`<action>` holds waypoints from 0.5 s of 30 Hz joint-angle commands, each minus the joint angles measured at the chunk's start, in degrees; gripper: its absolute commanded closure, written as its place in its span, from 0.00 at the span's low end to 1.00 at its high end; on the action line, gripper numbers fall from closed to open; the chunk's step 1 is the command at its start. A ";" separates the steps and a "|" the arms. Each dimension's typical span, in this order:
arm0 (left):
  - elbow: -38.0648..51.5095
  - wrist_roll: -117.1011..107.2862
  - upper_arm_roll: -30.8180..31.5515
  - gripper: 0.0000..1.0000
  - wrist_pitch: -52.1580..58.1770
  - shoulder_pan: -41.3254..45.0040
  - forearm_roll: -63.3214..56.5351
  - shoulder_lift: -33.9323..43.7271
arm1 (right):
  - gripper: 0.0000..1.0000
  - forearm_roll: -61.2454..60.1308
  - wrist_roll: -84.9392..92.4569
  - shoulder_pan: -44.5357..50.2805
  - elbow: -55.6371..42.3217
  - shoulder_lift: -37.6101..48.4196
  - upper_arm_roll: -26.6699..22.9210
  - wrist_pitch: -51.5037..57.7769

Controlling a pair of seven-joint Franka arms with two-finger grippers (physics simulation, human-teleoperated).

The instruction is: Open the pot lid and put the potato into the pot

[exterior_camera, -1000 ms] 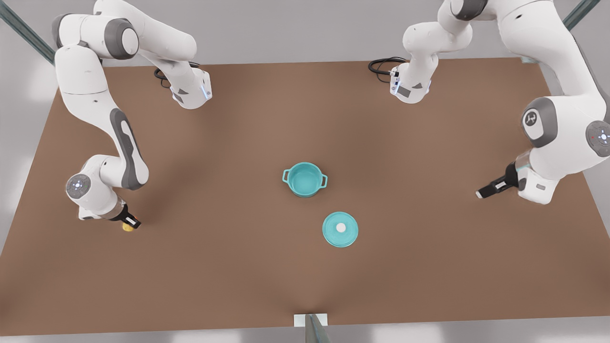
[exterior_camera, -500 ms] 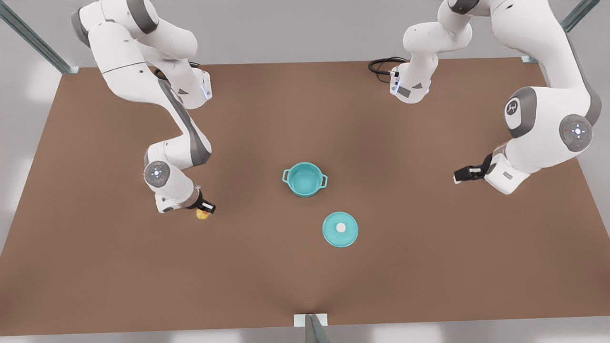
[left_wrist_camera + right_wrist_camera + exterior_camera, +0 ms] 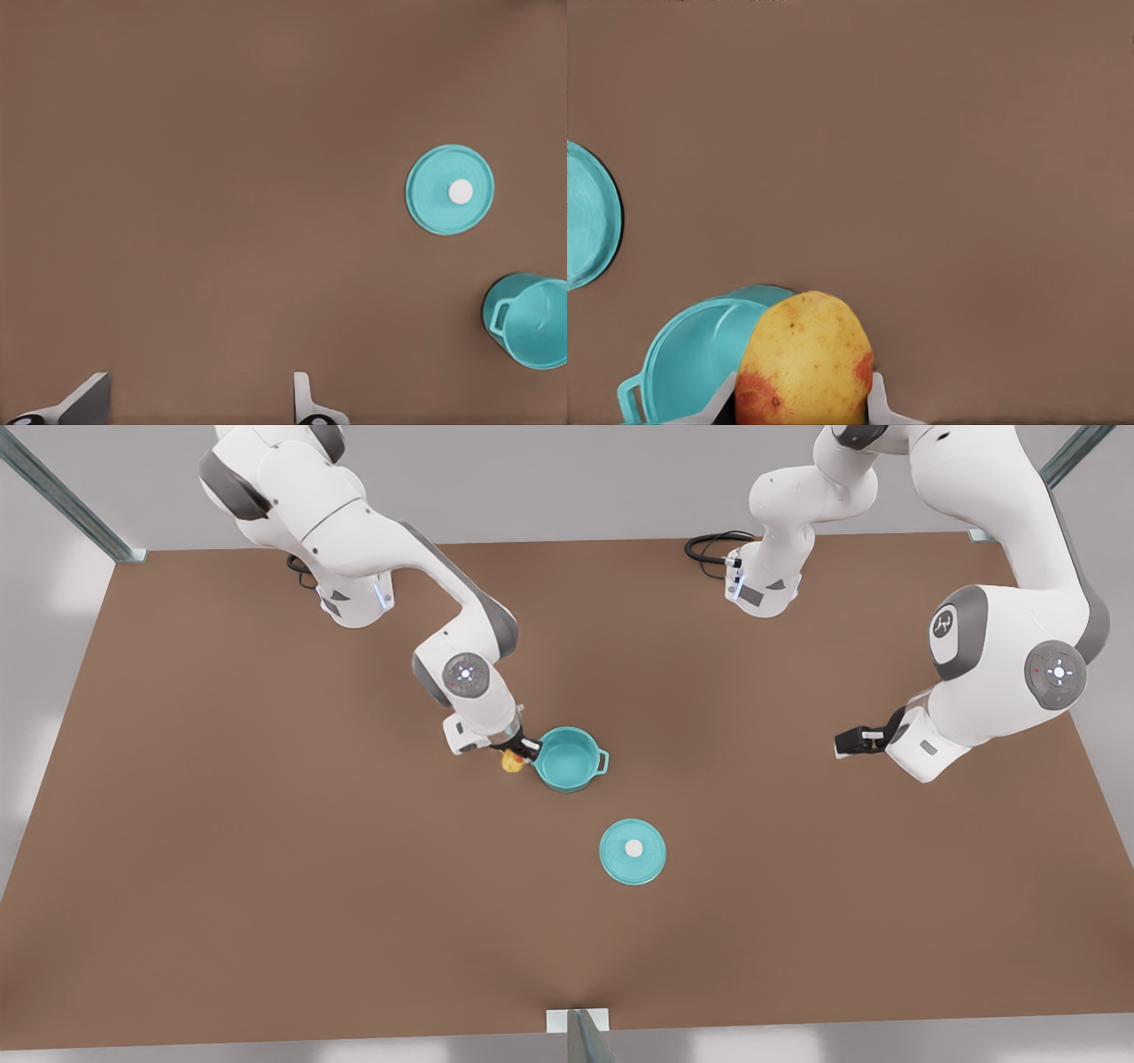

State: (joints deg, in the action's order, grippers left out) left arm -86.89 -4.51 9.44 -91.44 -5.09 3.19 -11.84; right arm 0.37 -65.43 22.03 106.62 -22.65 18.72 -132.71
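We saw the right gripper (image 3: 518, 755) clamped on the potato (image 3: 510, 761), its two fingers (image 3: 879, 400) pressed against the yellow, red-blotched lump, which hung just beside the pot (image 3: 567, 760) on the front view's left, at the rim and not yet inside. The teal pot stood open on the brown table (image 3: 266, 886), one loop handle (image 3: 603, 762) showing on the front view's right. The pot lid (image 3: 633, 851) lay flat on the table near the pot, apart from it, white knob (image 3: 633, 849) up. The left gripper (image 3: 849, 742) waited well apart on the front view's right, above the table; its fingers (image 3: 303, 403) stood apart with nothing between them, the lid (image 3: 449, 189) and pot (image 3: 529, 320) in its wrist view
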 commanded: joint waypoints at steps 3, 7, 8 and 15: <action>0.05 1.87 0.05 0.00 0.30 -0.01 -0.20 0.06 | 0.45 -0.01 -23.78 1.87 -0.80 -0.20 0.00 0.96; -0.04 1.78 0.06 0.00 0.30 0.08 -0.20 0.06 | 0.45 -0.54 -26.77 6.97 -6.60 -4.86 -0.26 1.49; -0.04 1.78 0.06 0.00 0.30 0.08 -0.20 0.06 | 0.45 -0.54 -26.94 7.58 -7.74 -6.00 -0.35 1.84; 0.05 1.69 0.06 0.00 0.30 0.08 -0.28 0.06 | 0.44 -0.28 -28.53 16.73 -14.95 -14.35 -7.82 1.75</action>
State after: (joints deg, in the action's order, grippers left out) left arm -86.86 -3.50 9.47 -91.19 -5.01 3.00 -11.84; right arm -0.01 -80.64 37.75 92.21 -36.31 11.93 -131.31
